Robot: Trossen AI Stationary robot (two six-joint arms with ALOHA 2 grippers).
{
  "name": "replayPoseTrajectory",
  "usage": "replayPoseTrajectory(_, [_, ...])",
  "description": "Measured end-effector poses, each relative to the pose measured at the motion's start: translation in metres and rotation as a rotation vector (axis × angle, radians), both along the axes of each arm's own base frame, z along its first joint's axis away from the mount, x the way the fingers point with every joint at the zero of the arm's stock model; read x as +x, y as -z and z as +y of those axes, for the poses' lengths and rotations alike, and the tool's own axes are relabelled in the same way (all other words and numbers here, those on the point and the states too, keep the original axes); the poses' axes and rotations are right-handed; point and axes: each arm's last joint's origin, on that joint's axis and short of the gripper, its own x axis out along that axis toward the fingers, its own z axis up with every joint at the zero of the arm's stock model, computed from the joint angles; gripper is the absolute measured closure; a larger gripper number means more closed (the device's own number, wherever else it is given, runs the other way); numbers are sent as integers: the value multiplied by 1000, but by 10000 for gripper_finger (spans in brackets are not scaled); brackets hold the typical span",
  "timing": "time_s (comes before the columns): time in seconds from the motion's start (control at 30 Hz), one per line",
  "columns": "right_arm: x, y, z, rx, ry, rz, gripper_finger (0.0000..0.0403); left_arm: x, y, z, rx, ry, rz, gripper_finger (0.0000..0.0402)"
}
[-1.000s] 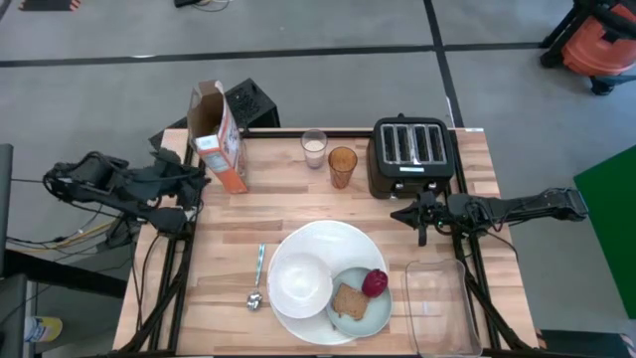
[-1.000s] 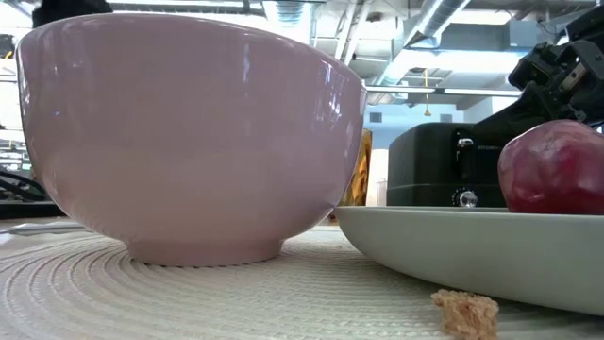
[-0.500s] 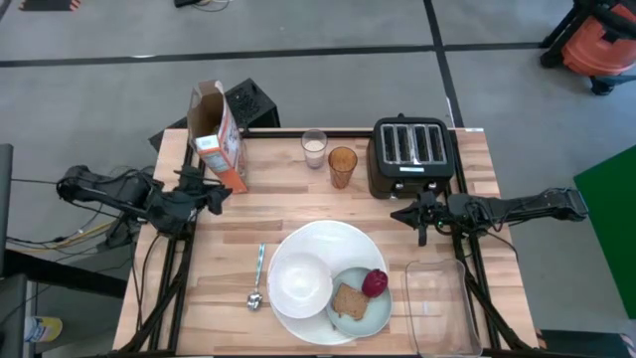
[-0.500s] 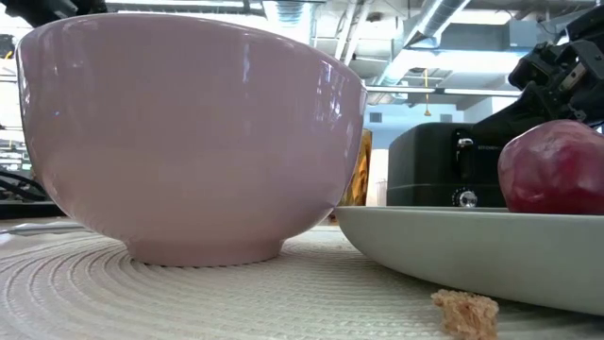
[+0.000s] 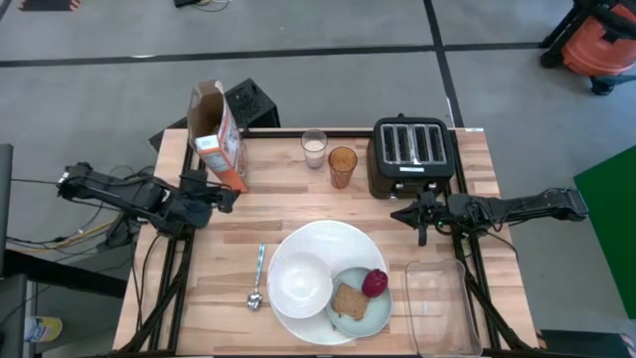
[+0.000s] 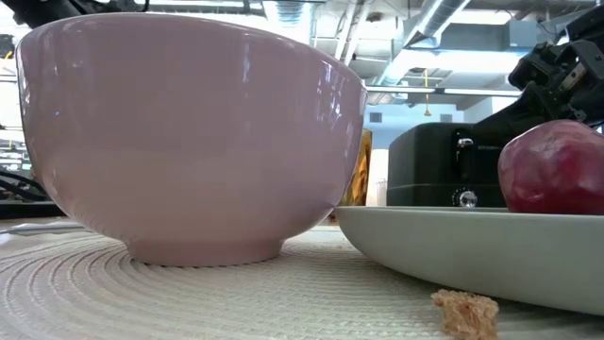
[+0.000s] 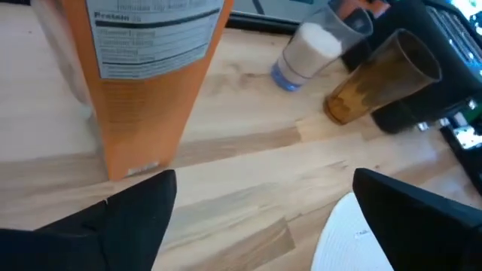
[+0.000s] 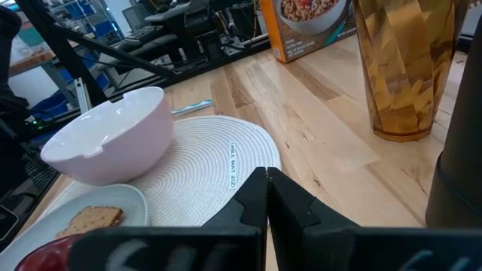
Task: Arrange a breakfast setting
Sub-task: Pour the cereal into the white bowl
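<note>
The orange-white cereal box [image 5: 217,134] stands upright on its base at the table's far left. My left gripper [image 5: 228,196] is open just near of the box's foot [image 7: 128,162], with nothing between its fingers. Milk glass [image 5: 314,149] and amber glass [image 5: 342,166] stand at the far middle. The large white table mat at the near middle carries the white bowl [image 5: 300,283] and the pale green small plate [image 5: 378,308], which holds toast [image 5: 349,300] and the red fruit [image 5: 375,283]. The teal-handled spoon [image 5: 257,276] lies left of the mat. My right gripper [image 8: 266,197] waits shut at the right.
A black toaster [image 5: 411,154] stands at the far right, just beyond my right gripper. A clear rectangular container [image 5: 442,306] sits at the near right corner. Bare wood lies between the cereal box and the large mat.
My left gripper has come down and moved toward the table's right, from beside the cereal box to a spot in front of its foot, and has rolled at the wrist. Its fingers now stand wider apart. The cereal box has stayed upright in place.
</note>
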Motion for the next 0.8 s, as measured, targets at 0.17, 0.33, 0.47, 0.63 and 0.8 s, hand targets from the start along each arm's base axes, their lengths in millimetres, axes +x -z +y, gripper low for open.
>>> replayPoseTrajectory(0.17, [0, 0, 0, 0, 0, 0, 372, 3, -9, 2, 63, -53, 69, 4])
replayPoseTrajectory(0.33, [0, 0, 0, 0, 0, 0, 372, 10, -10, 4, 67, -117, 164, 2])
replayPoseTrajectory(0.47, [0, 0, 0, 0, 0, -1, 372, 16, -10, 5, 89, -149, 160, 2])
replayPoseTrajectory(0.63, [0, 0, 0, 0, 0, -1, 372, 17, -10, 8, 104, -202, 152, 2])
replayPoseTrajectory(0.8, [0, 0, 0, 0, 0, 0, 372, 18, -11, 14, 149, -219, 174, 2])
